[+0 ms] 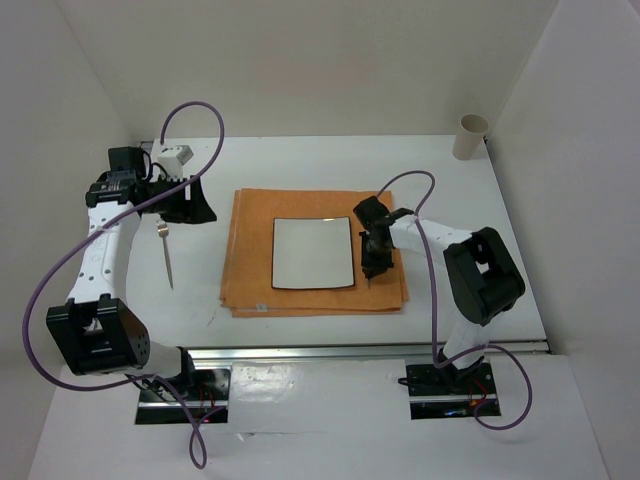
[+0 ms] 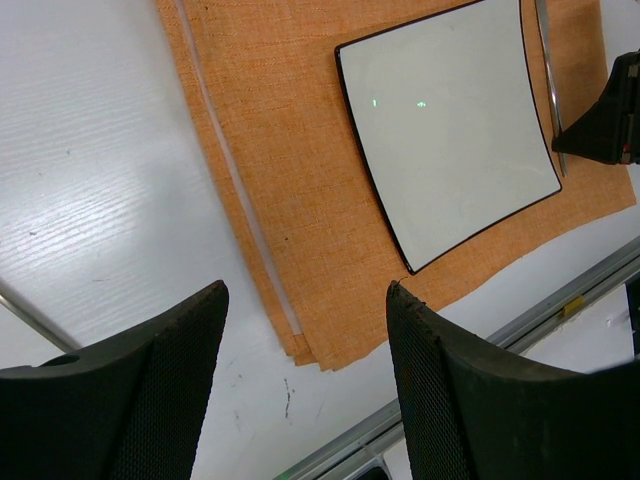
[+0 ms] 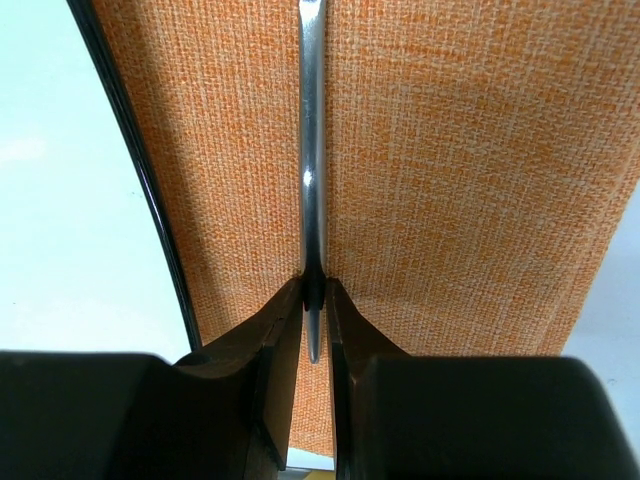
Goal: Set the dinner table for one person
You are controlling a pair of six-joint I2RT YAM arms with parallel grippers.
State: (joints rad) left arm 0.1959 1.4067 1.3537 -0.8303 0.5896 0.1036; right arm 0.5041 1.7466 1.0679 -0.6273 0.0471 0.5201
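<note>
The white dinner table (image 1: 300,160) carries an orange placemat (image 1: 250,250) with a square white dark-rimmed plate (image 1: 313,252) on it. My right gripper (image 1: 372,262) sits low over the placemat just right of the plate. In the right wrist view it (image 3: 314,285) is shut on the end of a slim metal utensil (image 3: 312,150) that lies along the placemat (image 3: 450,170). The left wrist view shows this utensil (image 2: 548,70) beside the plate (image 2: 450,120). My left gripper (image 1: 195,205) is open and empty, off the placemat's left edge (image 2: 305,300). A second metal utensil (image 1: 167,256) lies on the table left of the placemat.
A beige paper cup (image 1: 470,136) stands at the far right corner. An aluminium rail (image 1: 370,350) runs along the near edge. White walls close in the left, back and right sides.
</note>
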